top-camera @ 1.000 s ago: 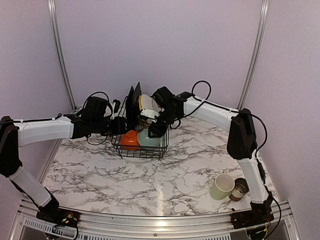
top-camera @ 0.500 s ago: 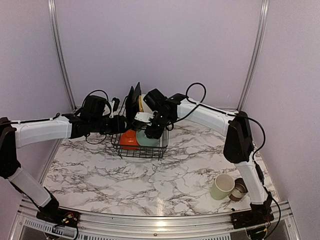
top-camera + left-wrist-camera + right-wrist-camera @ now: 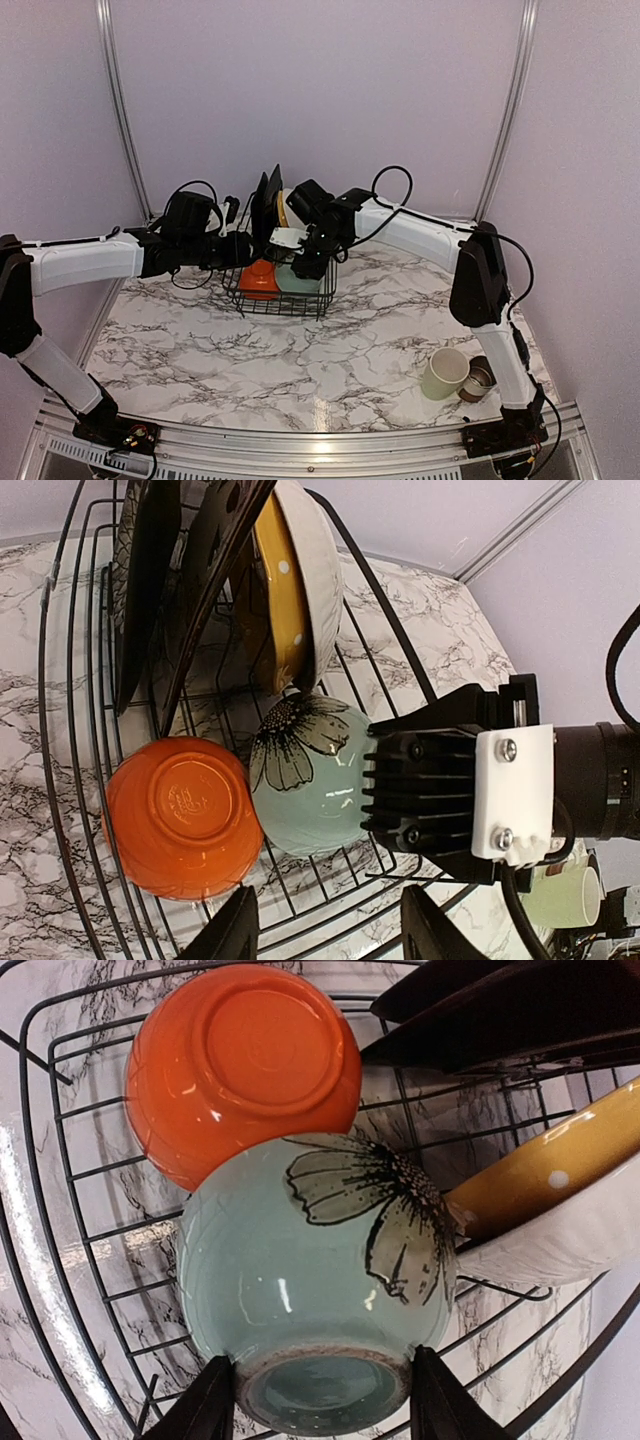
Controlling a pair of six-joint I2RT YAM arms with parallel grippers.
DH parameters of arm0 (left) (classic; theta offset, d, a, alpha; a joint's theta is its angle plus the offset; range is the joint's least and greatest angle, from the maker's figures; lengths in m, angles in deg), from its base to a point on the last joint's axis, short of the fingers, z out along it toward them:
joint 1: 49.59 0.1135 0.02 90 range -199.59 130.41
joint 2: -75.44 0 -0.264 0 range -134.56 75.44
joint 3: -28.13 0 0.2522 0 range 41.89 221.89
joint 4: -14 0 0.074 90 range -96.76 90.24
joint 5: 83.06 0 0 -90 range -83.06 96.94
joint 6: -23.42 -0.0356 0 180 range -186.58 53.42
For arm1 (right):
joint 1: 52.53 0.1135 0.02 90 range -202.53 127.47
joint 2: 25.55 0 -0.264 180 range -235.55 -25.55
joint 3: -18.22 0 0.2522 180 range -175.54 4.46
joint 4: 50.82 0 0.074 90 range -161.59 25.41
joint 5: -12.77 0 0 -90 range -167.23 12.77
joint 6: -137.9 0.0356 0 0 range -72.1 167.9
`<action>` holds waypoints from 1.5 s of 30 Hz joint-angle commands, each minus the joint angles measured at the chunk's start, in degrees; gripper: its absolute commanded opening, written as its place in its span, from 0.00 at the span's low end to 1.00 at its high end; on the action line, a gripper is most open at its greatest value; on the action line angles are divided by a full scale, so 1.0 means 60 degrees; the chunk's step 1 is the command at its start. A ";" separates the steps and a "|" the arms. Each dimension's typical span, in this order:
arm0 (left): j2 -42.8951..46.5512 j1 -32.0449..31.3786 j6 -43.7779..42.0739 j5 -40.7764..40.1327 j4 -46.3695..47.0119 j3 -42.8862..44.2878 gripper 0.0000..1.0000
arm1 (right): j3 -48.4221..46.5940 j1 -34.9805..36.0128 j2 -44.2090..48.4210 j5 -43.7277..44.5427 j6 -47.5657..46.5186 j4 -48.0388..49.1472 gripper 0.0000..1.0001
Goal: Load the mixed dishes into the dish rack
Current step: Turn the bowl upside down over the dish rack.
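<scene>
Right gripper [image 3: 320,1378] jaws clamp the foot of the upturned pale green flowered bowl [image 3: 300,1260] inside the dish rack [image 3: 283,308], touching the orange bowl [image 3: 240,1060]. Left gripper [image 3: 335,928] jaws stand apart, empty. Risk: an uneven release could tip the bowl onto the yellow plate [image 3: 540,1175].

Marble-patterned table [image 3: 300,350] ringed by lilac walls [image 3: 320,90] and what look like metal rails [image 3: 510,100].

I read no legible text, label, brand, number or sign in any of my views. The clearest marking I can resolve is a drawn flower with dark outlines on the pale green bowl [image 3: 300,1280]. It carries no lettering.
</scene>
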 commanded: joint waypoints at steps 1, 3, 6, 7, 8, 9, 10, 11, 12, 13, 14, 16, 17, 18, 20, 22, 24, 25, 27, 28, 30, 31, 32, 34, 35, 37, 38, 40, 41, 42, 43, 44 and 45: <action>0.0149 0.0023 0.0022 0.0097 -0.0018 -0.0147 0.50 | -0.0230 0.0039 0.0383 0.0468 -0.0190 0.0373 0.32; 0.0149 0.0016 0.0037 0.0137 -0.0009 -0.0155 0.50 | -0.0198 0.0042 0.0318 0.0698 -0.0257 0.0372 0.32; 0.0162 0.0006 0.0053 0.0171 0.0002 -0.0183 0.51 | 0.0015 0.0052 0.0506 0.0833 -0.0202 0.0322 0.32; 0.0172 0.0005 0.0065 0.0156 0.0005 -0.0198 0.51 | 0.0113 0.0059 0.0625 0.0835 -0.0167 0.0329 0.34; 0.0164 0.0005 0.0070 0.0168 0.0033 -0.0205 0.51 | 0.0204 0.0053 0.0735 0.0871 -0.0150 0.0340 0.34; 0.0143 0.0005 0.0082 0.0172 0.0049 -0.0214 0.51 | 0.0309 0.0052 0.0844 0.0914 -0.0151 0.0355 0.34; 0.0115 0.0005 0.0082 0.0202 0.0071 -0.0220 0.51 | 0.0453 0.0052 0.0931 0.0978 -0.0188 0.0382 0.34; 0.0075 0.0013 0.0087 0.0218 0.0114 -0.0221 0.51 | 0.0543 0.0052 0.0984 0.1052 -0.0231 0.0385 0.34; 0.0020 0.0006 0.0106 0.0233 0.0136 -0.0221 0.51 | 0.0615 0.0052 0.1025 0.1049 -0.0253 0.0377 0.34; -0.0029 0.0005 0.0123 0.0268 0.0159 -0.0210 0.51 | 0.0662 0.0052 0.1028 0.0995 -0.0254 0.0350 0.34; -0.0093 0.0005 0.0140 0.0309 0.0180 -0.0199 0.52 | 0.0668 0.0054 0.0990 0.0956 -0.0261 0.0325 0.34; -0.0174 0.0002 0.0155 0.0373 0.0176 -0.0160 0.52 | 0.0567 0.0052 0.0764 0.0832 -0.0280 0.0275 0.34; -0.0210 -0.0008 0.0168 0.0408 0.0175 -0.0142 0.52 | 0.0446 0.0041 0.0595 0.0778 -0.0279 0.0240 0.34; -0.0230 -0.0009 0.0169 0.0423 0.0171 -0.0123 0.53 | 0.0286 0.0019 0.0389 0.0776 -0.0301 0.0214 0.34; -0.0239 -0.0006 0.0162 0.0446 0.0136 -0.0070 0.53 | -0.0027 0.0008 0.0029 0.0913 -0.0312 0.0247 0.41; -0.0211 -0.0009 0.0133 0.0416 0.0036 -0.0012 0.53 | -0.0263 0.0008 -0.0159 0.1024 -0.0248 0.0329 0.52; -0.0177 -0.0009 0.0100 0.0349 -0.0044 -0.0001 0.53 | -0.0457 -0.0014 -0.0206 0.1047 -0.0167 0.0422 0.59; -0.0163 -0.0009 0.0089 0.0328 -0.0056 -0.0001 0.53 | -0.0539 -0.0020 -0.0189 0.1028 -0.0172 0.0462 0.60; -0.0190 -0.0002 0.0082 0.0326 -0.0082 -0.0001 0.54 | -0.0698 -0.0045 -0.0114 0.0981 -0.0155 0.0543 0.62; -0.0212 -0.0009 0.0089 0.0325 -0.0092 0.0012 0.54 | -0.0725 -0.0068 -0.0055 0.0978 -0.0139 0.0596 0.65; -0.0242 -0.0009 0.0094 0.0343 -0.0080 0.0028 0.54 | -0.0702 -0.0117 0.0081 0.0956 -0.0131 0.0749 0.71; -0.0246 -0.0009 0.0096 0.0347 -0.0070 0.0021 0.54 | -0.0707 -0.0162 0.0110 0.0894 -0.0120 0.0786 0.73; -0.0274 -0.0009 0.0094 0.0339 -0.0066 0.0027 0.54 | -0.0732 -0.0209 0.0107 0.0861 -0.0109 0.0797 0.74; -0.0297 -0.0009 0.0092 0.0338 -0.0052 0.0038 0.54 | -0.0806 -0.0304 0.0048 0.0778 -0.0049 0.0742 0.74; -0.0305 -0.0009 0.0090 0.0339 -0.0053 0.0042 0.54 | -0.0803 -0.0346 0.0062 0.0612 0.0011 0.0685 0.74; -0.0309 -0.0009 0.0085 0.0344 -0.0070 0.0043 0.54 | -0.0710 -0.0393 0.0176 0.0194 0.0131 0.0518 0.74; -0.0299 -0.0009 0.0075 0.0336 -0.0085 0.0043 0.54 | -0.0584 -0.0383 0.0267 -0.0027 0.0094 0.0461 0.74; -0.0280 -0.0009 -0.0053 0.0274 -0.0170 0.0043 0.54 | -0.0130 -0.0377 0.0523 -0.0253 -0.0080 0.0488 0.74; -0.0290 -0.0009 -0.0144 0.0189 -0.0260 0.0055 0.54 | 0.0164 -0.0362 0.0663 -0.0272 -0.0229 0.0560 0.74; -0.0302 -0.0009 -0.0240 0.0116 -0.0323 0.0070 0.54 | 0.0474 -0.0339 0.0774 -0.0201 -0.0399 0.0697 0.74; -0.0351 -0.0009 -0.0321 0.0068 -0.0408 0.0103 0.54 | 0.0725 -0.0330 0.0847 -0.0095 -0.0543 0.0826 0.74; -0.0425 -0.0009 -0.0423 -0.0015 -0.0508 0.0164 0.54 | 0.0892 -0.0329 0.0872 -0.0058 -0.0640 0.0971 0.74; -0.0527 -0.0009 -0.0525 -0.0144 -0.0616 0.0274 0.54 | 0.0984 -0.0325 0.0850 -0.0033 -0.0690 0.1027 0.74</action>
